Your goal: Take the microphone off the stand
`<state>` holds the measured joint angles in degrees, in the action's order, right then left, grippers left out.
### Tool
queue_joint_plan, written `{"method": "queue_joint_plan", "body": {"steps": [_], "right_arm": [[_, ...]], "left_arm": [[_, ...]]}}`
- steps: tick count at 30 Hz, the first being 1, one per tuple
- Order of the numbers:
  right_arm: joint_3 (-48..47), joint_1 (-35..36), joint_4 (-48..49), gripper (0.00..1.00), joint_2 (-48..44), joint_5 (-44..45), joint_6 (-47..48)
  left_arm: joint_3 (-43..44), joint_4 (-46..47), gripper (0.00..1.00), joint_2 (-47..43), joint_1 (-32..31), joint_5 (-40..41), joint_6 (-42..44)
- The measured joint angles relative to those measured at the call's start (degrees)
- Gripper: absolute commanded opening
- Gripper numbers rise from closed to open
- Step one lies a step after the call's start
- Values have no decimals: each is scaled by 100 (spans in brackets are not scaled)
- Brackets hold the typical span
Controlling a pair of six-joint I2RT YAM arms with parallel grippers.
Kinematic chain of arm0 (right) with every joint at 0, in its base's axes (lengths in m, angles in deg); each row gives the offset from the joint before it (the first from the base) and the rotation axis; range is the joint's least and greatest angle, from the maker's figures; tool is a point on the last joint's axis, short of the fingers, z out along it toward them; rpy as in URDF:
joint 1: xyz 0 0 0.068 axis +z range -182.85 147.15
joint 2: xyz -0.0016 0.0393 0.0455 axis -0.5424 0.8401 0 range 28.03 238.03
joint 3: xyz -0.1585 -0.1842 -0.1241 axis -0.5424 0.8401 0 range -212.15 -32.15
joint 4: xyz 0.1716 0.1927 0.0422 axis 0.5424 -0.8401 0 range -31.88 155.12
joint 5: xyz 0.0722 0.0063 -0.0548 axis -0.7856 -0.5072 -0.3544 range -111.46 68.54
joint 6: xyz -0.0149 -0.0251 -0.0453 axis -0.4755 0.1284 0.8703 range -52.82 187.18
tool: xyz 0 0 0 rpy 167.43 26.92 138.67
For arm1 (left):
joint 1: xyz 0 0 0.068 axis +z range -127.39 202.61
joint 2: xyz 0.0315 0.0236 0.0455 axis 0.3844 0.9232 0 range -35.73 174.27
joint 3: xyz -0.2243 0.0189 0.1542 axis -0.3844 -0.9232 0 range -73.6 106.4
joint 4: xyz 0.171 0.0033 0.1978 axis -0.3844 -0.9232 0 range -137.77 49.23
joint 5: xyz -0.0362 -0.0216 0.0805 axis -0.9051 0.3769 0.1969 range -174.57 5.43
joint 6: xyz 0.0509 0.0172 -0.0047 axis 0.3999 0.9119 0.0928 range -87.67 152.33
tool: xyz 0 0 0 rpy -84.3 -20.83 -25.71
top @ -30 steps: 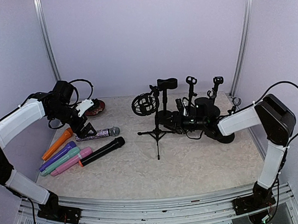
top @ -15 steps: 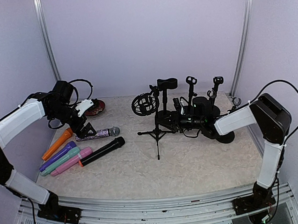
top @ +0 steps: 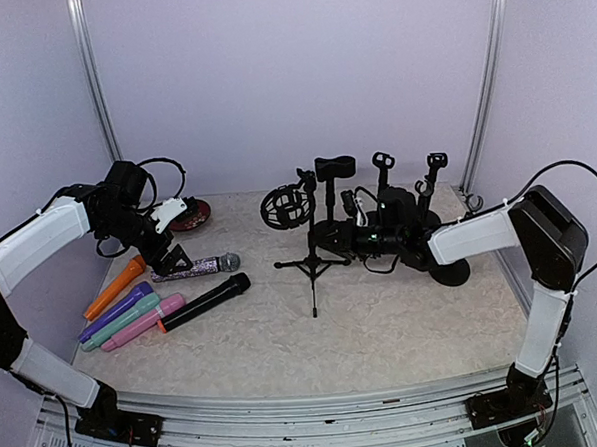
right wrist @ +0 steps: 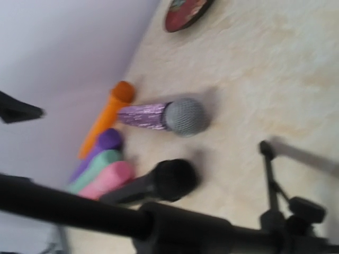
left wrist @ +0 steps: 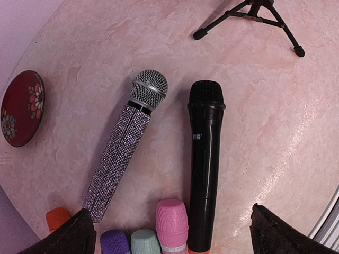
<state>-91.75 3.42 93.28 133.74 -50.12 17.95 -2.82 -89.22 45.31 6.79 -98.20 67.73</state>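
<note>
Black tripod stand [top: 312, 267]: grasping stage, I judge. Right gripper [top: 347, 237] sits just right of it, grip unclear; next, lift the microphone, hard to pick out, free. Left gripper [left wrist: 175, 234], far left, gapes empty.

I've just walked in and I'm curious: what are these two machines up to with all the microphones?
The right fingers are in among the black microphone stands at the back of the table, next to a small tripod stand; whether they have gripped anything is unclear. The left fingers hover open above a sparkly microphone and a black microphone lying flat, touching neither. Several coloured microphones lie beside those.
</note>
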Motion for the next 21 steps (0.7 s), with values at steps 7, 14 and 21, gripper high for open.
{"method": "queue_joint_plan", "body": {"steps": [7,14,21], "right_arm": [[-352,448,-1043,0,-190,1421,1735],[-450,866,-1410,0,-282,2629,3158],[-852,1370,-2044,0,-177,4142,4481]], "left_arm": [[0,-2,99,0,0,-4,2],[0,-7,99,0,0,-4,2],[0,-9,99,0,0,-4,2]]}}
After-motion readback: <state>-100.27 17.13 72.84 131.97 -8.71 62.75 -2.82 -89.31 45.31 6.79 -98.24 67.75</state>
